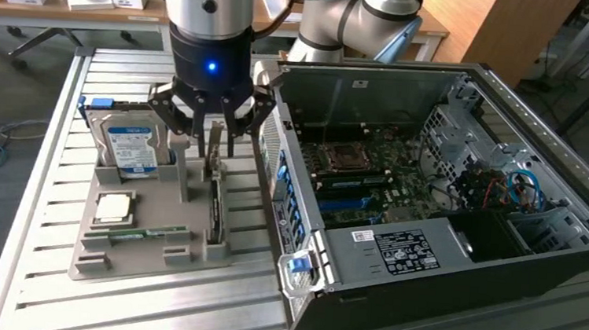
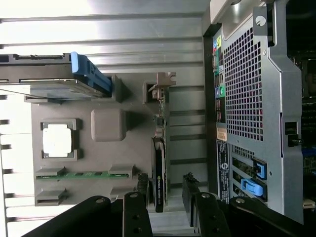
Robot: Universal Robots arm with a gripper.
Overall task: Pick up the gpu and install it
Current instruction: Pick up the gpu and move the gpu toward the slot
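Grey tray (image 1: 129, 264) holds the gpu (image 1: 215, 206) on edge and a hard drive (image 1: 131, 144); tool (image 1: 212, 139) hangs released over the gpu.

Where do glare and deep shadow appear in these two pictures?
Wrist view: the ribbed silver metal table is burnt out to white in places, and the square silver processor chip glares. Exterior view: light is even, but the open grey computer case has a black bay.
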